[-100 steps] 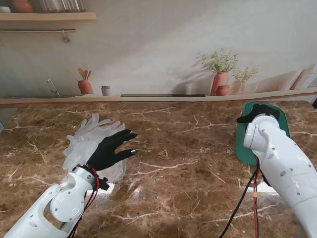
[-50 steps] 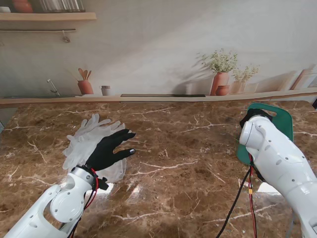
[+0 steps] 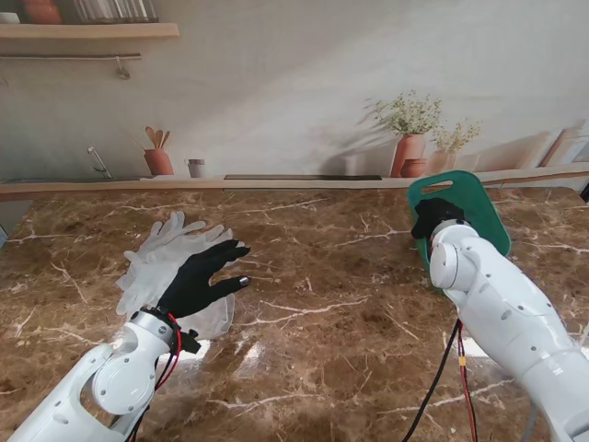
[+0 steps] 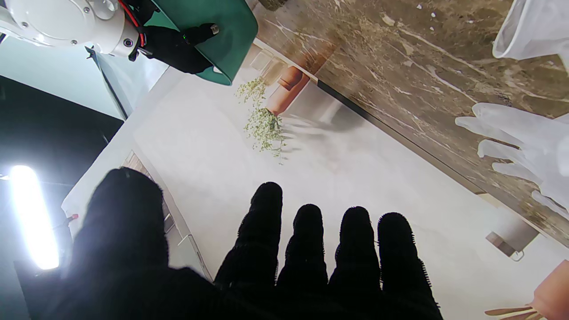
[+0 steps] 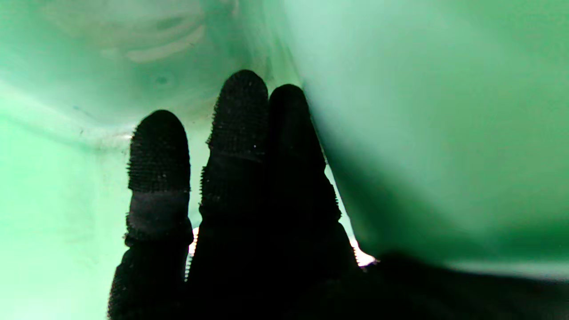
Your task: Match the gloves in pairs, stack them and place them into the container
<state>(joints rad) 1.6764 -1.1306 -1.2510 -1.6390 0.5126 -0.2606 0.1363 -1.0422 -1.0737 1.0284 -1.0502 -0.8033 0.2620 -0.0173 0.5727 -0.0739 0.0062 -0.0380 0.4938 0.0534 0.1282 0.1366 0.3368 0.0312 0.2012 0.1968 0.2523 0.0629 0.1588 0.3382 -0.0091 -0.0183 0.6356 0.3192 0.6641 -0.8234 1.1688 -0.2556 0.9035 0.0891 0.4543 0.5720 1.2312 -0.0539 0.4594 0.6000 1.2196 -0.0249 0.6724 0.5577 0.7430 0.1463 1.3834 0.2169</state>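
A pile of translucent white gloves (image 3: 158, 256) lies at the left of the marble table. My left hand (image 3: 204, 274) stretches over the pile's right side with its fingers spread, holding nothing. In the left wrist view the glove fingers (image 4: 520, 138) lie well away from my black fingertips (image 4: 306, 226). My right hand (image 3: 433, 217) is shut on the rim of the green container (image 3: 471, 204), which is lifted and tipped up on edge at the right. The right wrist view shows my fingers (image 5: 240, 169) against the container's green inner wall (image 5: 426, 133). From the left wrist I also see the container (image 4: 224, 33) held aloft.
A ledge (image 3: 276, 182) with terracotta pots and plants (image 3: 409, 147) runs along the table's far edge, against the wall. Red and black cables (image 3: 460, 368) hang from my right forearm. Bare marble (image 3: 322, 267) lies between the gloves and the container.
My right hand has carried the green container leftward and tipped it up off the table. My left hand and the gloves have stayed in place.
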